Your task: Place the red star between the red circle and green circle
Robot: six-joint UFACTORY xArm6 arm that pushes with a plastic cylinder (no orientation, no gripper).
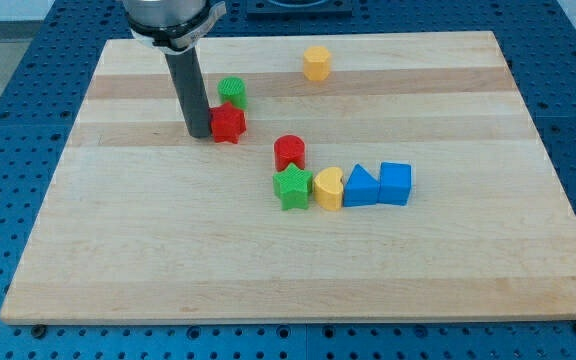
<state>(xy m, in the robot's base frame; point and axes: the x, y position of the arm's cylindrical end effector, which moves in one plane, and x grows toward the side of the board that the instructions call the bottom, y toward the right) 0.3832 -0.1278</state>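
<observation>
My tip (pixel 199 134) rests against the view's left side of the red star (pixel 229 124); the rod has nothing to open or close and holds nothing. The star sits just below the green circle (pixel 232 92), touching or nearly so, with the red circle (pixel 290 152) lower right. The star is probably light, rigid and free-sliding (its points may make it rotate). Push through its centre, not a point.

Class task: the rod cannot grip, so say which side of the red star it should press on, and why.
Judging by the layout, keep my tip on the red star's left face, pushing right: the green circle sits above, the red circle lower right.
</observation>
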